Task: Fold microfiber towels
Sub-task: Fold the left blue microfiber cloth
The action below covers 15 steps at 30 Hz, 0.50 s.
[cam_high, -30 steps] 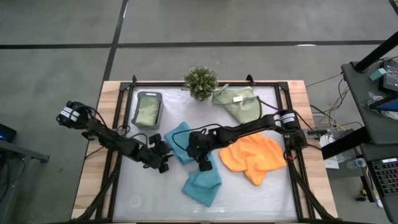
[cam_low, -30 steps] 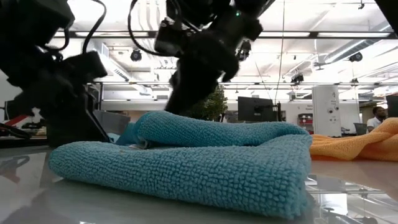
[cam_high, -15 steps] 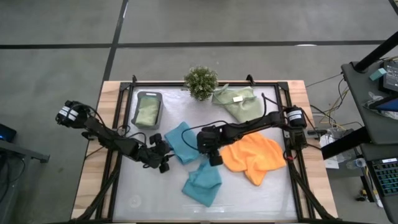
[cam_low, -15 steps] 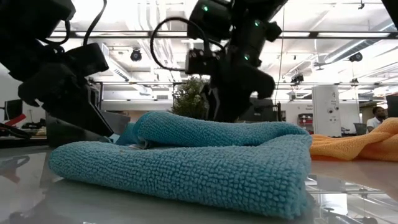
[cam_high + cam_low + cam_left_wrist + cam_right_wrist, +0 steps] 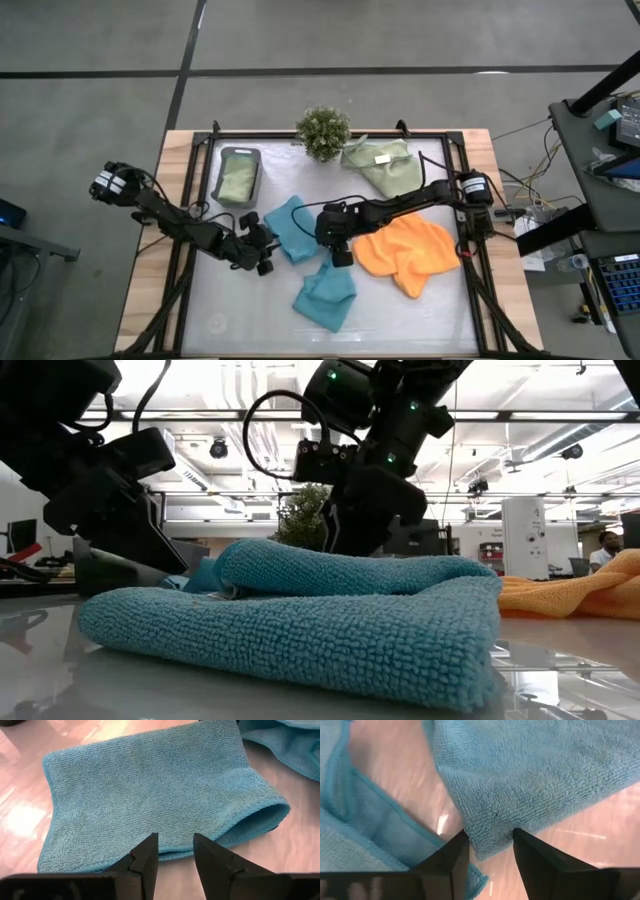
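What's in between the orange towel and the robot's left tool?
In the high view, a teal towel and the right tool lie between the orange towel and the left tool.

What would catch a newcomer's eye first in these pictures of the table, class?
The bright orange towel lies crumpled right of centre. Beside it, two teal towels meet mid-table: one with the left pincer at its left edge, the other nearer the front, with the right pincer over its corner. A bushy green plant stands at the back edge.
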Each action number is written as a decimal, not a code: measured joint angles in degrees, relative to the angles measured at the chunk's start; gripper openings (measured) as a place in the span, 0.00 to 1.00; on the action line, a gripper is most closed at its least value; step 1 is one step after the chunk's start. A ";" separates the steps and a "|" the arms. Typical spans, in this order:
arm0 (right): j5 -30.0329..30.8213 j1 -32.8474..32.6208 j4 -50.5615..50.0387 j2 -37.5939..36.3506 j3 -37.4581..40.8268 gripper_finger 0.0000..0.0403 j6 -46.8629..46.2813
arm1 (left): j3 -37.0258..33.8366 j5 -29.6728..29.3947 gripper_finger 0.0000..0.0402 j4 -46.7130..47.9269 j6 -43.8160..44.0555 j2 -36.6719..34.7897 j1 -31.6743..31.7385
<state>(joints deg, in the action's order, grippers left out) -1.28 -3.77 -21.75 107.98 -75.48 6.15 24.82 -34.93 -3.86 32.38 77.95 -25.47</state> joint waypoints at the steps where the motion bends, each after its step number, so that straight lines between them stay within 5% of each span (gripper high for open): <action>1: 0.06 0.05 0.04 0.00 0.04 0.33 -0.37 | -0.02 -0.02 0.27 0.00 0.00 0.00 0.00; 7: 3.02 0.07 -1.02 0.00 0.07 0.06 -1.34 | -0.09 -0.05 0.27 0.33 -0.07 0.11 0.00; 15: 5.52 0.61 -2.02 0.13 1.62 0.02 -9.67 | -0.49 -0.05 0.27 -0.23 1.59 0.76 0.00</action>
<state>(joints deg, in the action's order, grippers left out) 4.24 -3.16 -23.77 108.11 -73.86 -3.52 24.33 -34.98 -4.09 33.97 78.72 -25.47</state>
